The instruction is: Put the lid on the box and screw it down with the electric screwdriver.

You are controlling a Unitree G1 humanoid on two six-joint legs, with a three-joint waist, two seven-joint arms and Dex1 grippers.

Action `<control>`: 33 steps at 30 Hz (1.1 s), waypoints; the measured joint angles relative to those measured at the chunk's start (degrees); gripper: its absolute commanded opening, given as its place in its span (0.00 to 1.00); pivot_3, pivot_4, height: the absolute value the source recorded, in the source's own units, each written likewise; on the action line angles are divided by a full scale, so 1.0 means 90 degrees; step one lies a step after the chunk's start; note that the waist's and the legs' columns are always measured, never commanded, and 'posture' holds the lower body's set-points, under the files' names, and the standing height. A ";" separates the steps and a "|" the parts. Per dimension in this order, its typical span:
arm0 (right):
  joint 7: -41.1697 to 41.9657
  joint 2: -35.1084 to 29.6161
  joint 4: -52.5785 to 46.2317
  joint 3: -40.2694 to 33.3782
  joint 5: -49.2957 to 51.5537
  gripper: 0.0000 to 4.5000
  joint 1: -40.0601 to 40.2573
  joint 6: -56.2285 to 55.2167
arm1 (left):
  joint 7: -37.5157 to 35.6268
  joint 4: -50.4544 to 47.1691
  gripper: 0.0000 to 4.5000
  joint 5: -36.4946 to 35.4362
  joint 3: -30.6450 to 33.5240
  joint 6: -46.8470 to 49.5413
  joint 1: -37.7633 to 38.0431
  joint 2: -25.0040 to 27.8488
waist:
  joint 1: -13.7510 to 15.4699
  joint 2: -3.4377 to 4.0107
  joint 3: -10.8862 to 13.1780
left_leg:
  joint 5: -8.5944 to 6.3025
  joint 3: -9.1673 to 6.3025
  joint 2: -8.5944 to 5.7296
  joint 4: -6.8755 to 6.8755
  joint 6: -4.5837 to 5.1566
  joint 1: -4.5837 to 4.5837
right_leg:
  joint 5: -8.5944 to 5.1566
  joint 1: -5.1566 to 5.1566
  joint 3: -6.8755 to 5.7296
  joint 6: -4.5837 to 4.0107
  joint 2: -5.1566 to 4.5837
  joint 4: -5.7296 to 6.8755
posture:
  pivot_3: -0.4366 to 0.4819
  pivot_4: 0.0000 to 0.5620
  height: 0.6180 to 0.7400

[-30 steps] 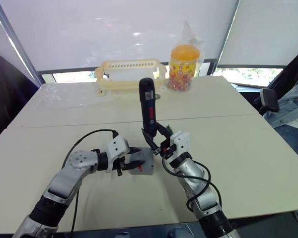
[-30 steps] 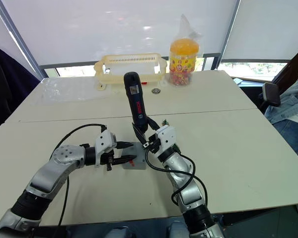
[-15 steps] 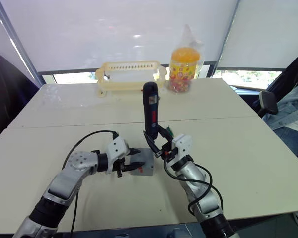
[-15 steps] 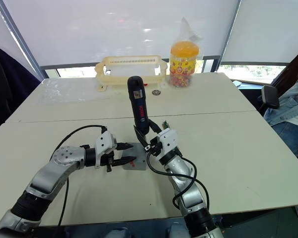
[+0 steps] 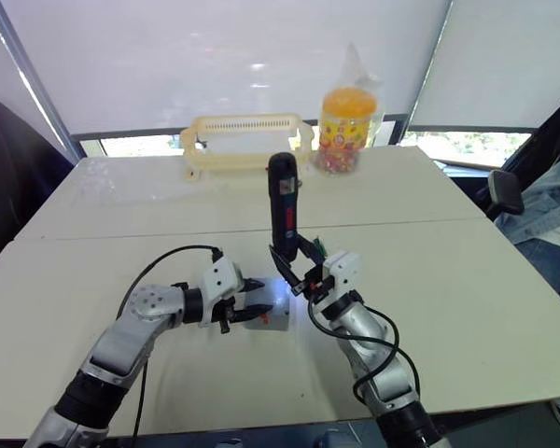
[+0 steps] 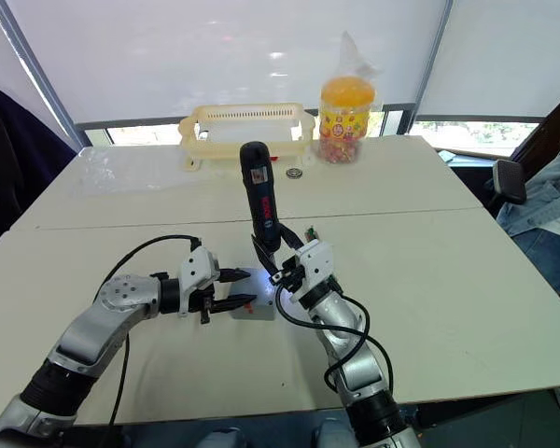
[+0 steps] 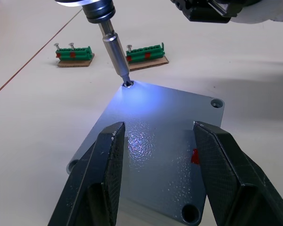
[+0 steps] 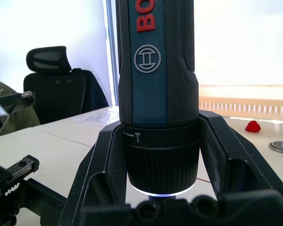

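- We see a pale table [image 5: 467, 280] from the head camera, with both robot arms meeting near its middle.
- The right gripper [image 5: 297, 273] has its two black fingers clamped around the lower barrel of the electric screwdriver [image 5: 283, 210]. The tool stands nearly upright, its top leaning slightly toward 11 o'clock.
- In the right wrist view the electric screwdriver's dark body sits squarely between the two fingers [image 8: 104, 160], pressed on both sides, with a ring of light glowing at its lower end.
- The lid [image 7: 155, 141], a flat grey plate, lies on top of the box [image 5: 269, 315], just at 8 o'clock from the right gripper.
- In the left wrist view the metal bit [image 7: 117, 59] touches a corner screw hole of the lid, and bluish light pools around that corner.
- The left gripper [image 5: 247, 299] reaches in from 9 o'clock. Its jaws stand parted, one finger to each side above the lid's surface; we cannot tell whether they touch it.
- Beyond the lid lie two small green strips [image 7: 146, 51] holding screws.
- At 12 o'clock, far across the table, stand a pale yellow basket [image 5: 247, 140] and an orange-lidded jar [image 5: 345, 126].
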 measured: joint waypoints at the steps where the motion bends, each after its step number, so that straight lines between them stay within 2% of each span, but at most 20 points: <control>1: 0.0000 0.0000 -0.0043 -0.0010 0.0026 0.40 0.0017 0.0063 | -0.0006 0.0001 0.52 0.0000 -0.0003 -0.0004 -0.0004 -0.0011 | 0.0002 0.0006 0.0007 | 0.0000 0.0000 0.0000 0.0000 0.0000 -0.0003 | 0.0000 0.0000 -0.0001 0.0000 0.0001 0.0000 | 0.48 0.27 1.00; 27: 0.0060 -0.0001 -0.0033 0.0031 0.0026 0.40 0.0246 -0.0161 | -0.0076 0.0161 0.52 0.0006 -0.0044 -0.0112 -0.0079 -0.0090 | -0.0013 0.0011 -0.0001 | -0.0004 -0.0021 0.0002 -0.0046 -0.0006 0.0013 | 0.0000 0.0021 -0.0006 0.0002 0.0008 -0.0086 | 0.48 0.27 1.00; 33: 0.0150 0.0001 0.0038 0.0037 0.0033 0.40 0.0208 -0.0177 | -0.0092 0.0172 0.52 0.0006 -0.0052 -0.0111 -0.0078 -0.0090 | -0.0019 0.0011 -0.0003 | -0.0024 -0.0026 0.0003 -0.0053 -0.0038 0.0008 | -0.0001 0.0045 -0.0005 0.0002 0.0005 -0.0100 | 0.48 0.27 1.00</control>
